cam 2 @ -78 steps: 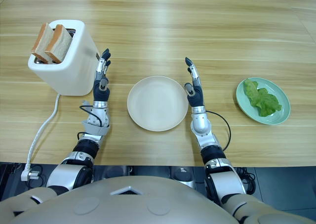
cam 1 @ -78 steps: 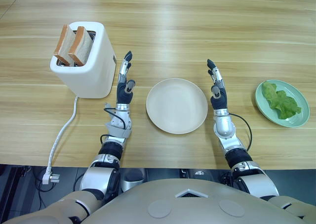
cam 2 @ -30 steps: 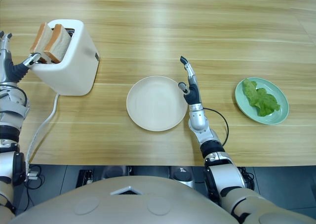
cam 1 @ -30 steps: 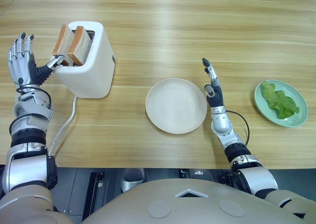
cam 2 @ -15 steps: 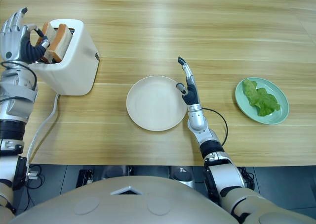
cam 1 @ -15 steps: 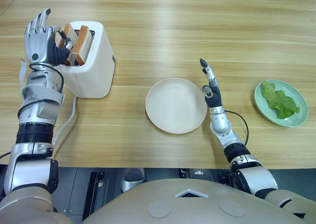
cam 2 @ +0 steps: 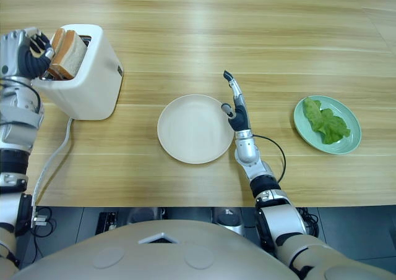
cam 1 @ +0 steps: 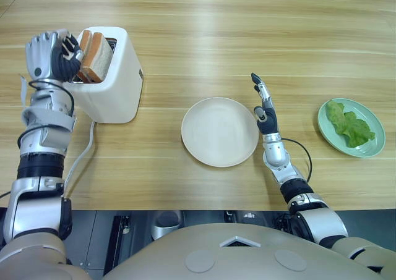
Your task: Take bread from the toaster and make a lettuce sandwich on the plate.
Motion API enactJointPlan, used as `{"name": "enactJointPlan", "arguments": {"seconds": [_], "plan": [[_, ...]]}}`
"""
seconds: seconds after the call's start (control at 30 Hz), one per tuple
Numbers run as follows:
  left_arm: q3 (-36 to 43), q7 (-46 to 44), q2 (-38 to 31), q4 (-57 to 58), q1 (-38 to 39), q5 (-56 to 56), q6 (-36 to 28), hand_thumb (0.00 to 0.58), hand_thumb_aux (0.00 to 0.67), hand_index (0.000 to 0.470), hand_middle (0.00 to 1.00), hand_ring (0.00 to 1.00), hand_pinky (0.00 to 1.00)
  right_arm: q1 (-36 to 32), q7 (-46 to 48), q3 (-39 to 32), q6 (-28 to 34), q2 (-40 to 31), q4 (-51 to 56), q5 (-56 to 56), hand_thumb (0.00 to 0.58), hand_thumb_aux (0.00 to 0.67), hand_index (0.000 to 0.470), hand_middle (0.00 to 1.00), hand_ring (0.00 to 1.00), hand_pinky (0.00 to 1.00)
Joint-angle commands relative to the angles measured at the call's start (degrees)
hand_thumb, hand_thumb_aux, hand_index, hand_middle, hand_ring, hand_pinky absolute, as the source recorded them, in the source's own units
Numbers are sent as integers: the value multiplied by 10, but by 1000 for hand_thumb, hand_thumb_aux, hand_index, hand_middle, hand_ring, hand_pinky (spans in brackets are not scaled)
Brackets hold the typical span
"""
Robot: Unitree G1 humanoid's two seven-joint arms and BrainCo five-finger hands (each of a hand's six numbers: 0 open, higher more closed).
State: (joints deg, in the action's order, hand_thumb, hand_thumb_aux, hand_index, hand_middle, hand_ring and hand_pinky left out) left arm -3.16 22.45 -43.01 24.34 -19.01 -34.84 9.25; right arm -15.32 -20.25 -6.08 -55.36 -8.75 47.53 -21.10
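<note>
Now, from left to right:
- My left hand (cam 1: 48,56) is at the toaster's top-left corner. Its fingers (cam 1: 69,47) are curling shut beside the left slice (cam 1: 85,42). I see no grasp yet, though the contact itself is hidden.
- Just right of those fingers, the second slice (cam 1: 100,55) stands in the white toaster (cam 1: 117,85). I'd lift straight up along the slot with a light squeeze, so the bread neither tears nor drags its neighbour.
- The cream plate (cam 1: 219,131) lies well right of that hand, just left of my right fingers.
- My right hand (cam 1: 266,110) stands edge-up, fingers straight, holding nothing.
- The lettuce (cam 1: 349,124) on its green dish (cam 1: 328,138) lies further right.
</note>
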Motion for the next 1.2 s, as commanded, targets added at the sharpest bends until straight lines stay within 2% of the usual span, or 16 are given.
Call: {"name": "enactJointPlan", "arguments": {"seconds": [0.03,0.17,0.3,0.37,0.4,0.43,0.47,0.8,1.2], "plan": [[-16,18,-3,13,12,16,16,580,670,460,1000,1000,1000,-4,-2,2,2,0,9,2,0,0,0,0,0,0],[-31,41,-4,23,20,25,33,580,670,460,1000,1000,1000,-4,-4,2,2,0,10,0,0,0,0,0,0,0],[-45,104,-5,66,18,25,55,580,670,460,1000,1000,1000,-5,-7,0,3,-2,11,-3,0,0,0,0,0,0],[-47,128,-9,86,17,24,65,557,536,368,969,969,969,-5,-8,-1,4,-2,12,-5,0,0,0,0,0,0],[-48,138,-11,96,16,24,70,557,536,368,969,969,969,-6,-8,-1,4,-3,13,-6,0,0,0,0,0,0],[-46,147,-13,108,14,22,75,395,292,200,0,0,0,-6,-9,-2,4,-3,14,-7,0,0,0,0,0,0],[-42,156,-15,120,12,20,80,0,0,0,0,0,0,-6,-10,-2,4,-4,14,-8,0,0,0,0,0,0],[3,190,-31,209,-11,-7,95,0,0,0,0,0,0,-5,-16,-1,1,-8,20,-14,0,0,0,0,0,0],[50,118,-23,213,-27,-8,51,0,0,0,0,0,0,-5,-18,-4,0,-10,22,-16,0,0,0,0,0,0]]}}
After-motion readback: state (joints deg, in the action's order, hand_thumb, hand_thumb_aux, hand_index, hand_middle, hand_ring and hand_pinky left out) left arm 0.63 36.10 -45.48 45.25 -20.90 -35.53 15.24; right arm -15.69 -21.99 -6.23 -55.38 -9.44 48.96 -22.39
